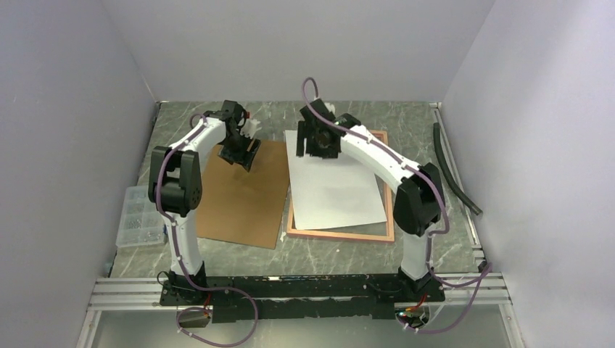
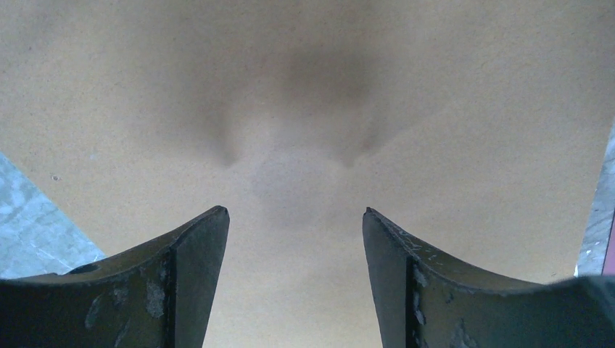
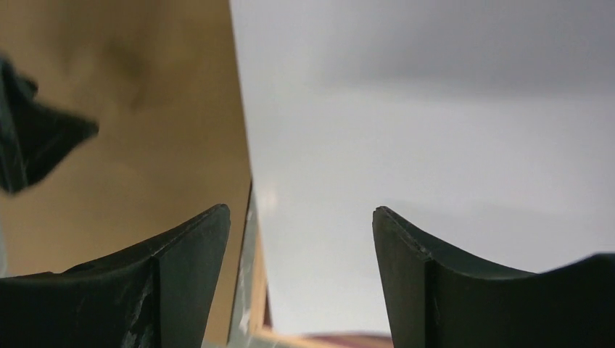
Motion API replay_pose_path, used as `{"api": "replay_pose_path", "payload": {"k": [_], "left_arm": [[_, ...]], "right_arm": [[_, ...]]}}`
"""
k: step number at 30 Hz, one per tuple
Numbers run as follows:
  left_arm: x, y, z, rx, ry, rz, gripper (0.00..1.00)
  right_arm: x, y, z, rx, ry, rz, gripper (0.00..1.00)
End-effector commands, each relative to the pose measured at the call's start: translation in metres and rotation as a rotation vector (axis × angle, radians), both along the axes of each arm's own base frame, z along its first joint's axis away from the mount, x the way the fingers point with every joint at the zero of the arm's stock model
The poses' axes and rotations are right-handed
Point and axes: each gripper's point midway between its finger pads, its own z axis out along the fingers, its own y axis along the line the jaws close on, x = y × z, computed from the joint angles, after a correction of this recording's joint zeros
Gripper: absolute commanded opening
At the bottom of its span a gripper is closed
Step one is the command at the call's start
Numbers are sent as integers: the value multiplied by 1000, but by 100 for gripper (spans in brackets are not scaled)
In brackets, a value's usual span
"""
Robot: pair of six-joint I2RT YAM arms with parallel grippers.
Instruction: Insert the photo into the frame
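Hovering spread: our right gripper over photo, laid white-back-up yet skewed on frame; left gripper parked over backing board.

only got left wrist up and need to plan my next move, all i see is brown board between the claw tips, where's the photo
Observer: The photo lies white side up on the frame, just right of the backing board.
Operator: is it sitting square
Observer: No, it's skewed, and its far left corner juts past the frame's left side.
Operator: right claw holding it
Observer: No, the right claw is open over the photo's far left part, with nothing between its fingers.
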Motion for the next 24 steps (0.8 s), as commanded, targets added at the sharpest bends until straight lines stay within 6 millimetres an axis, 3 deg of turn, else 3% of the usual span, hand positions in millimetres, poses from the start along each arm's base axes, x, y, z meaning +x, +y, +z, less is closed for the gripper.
{"api": "replay_pose_path", "payload": {"k": [1, 5, 9, 18, 24], "left_arm": [[-2, 4, 20, -59, -15, 23, 73], [-2, -5, 18, -80, -15, 10, 73], [11, -24, 11, -88, -31, -15, 73], [61, -65, 0, -90, -78, -36, 69], [73, -83, -3, -121, -88, -48, 68]], "right_arm": [[80, -42, 21, -106, -180, -39, 77], [121, -101, 14, -53, -147, -140, 77], [138, -142, -6, 75, -76, -175, 76], [161, -177, -39, 244, -19, -157, 75], [194, -188, -48, 321, -59, -142, 75]]}}
